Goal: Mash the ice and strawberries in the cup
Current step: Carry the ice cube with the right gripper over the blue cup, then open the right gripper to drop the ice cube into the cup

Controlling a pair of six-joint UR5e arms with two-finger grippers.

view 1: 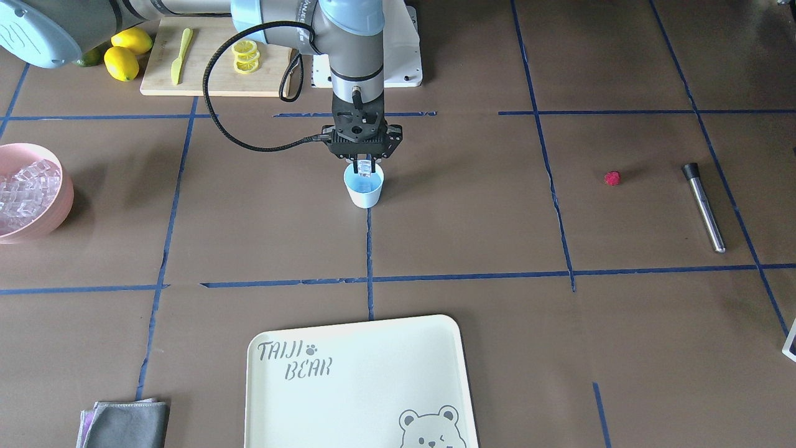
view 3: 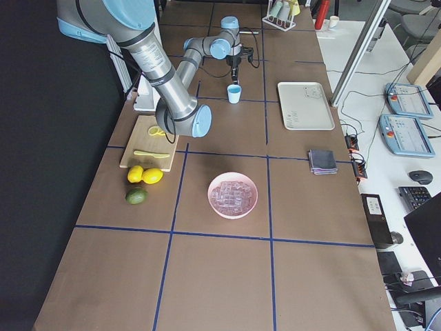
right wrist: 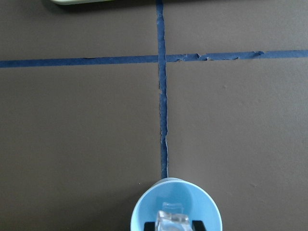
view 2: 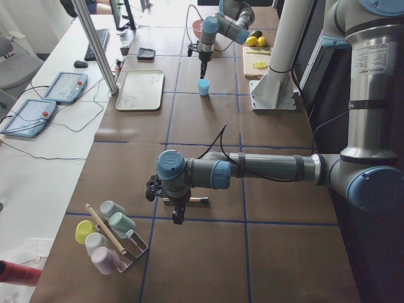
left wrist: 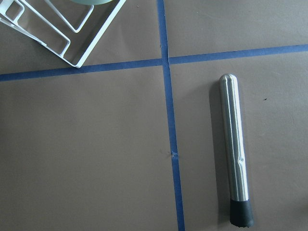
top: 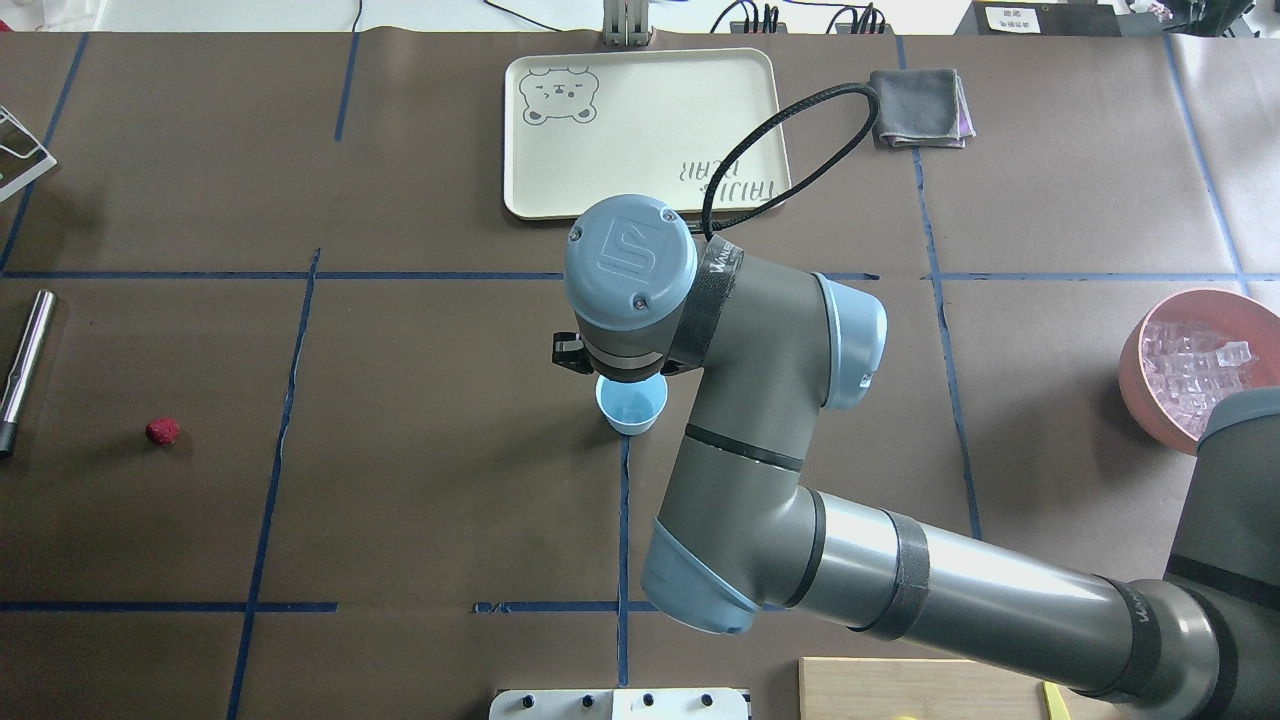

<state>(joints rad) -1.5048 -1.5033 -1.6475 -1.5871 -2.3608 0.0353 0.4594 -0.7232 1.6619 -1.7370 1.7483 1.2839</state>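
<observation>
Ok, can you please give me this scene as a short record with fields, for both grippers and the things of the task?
right gripper: shut on one ice cube, directly over the cup
left gripper: above the steel muddler; open or shut cannot be told
cup: upright, light-blue inside
strawberry: lying loose, far from the cup, near the muddler
other ice: some in the cup, the rest piled in the pink bowl

Readable text: "TAIJI BEAR" on the tray [view 1: 373,398], with a paw mark beside it; the overhead view shows it upside down. White lettering on my right arm's strap [top: 722,268] is too cut off to read.
</observation>
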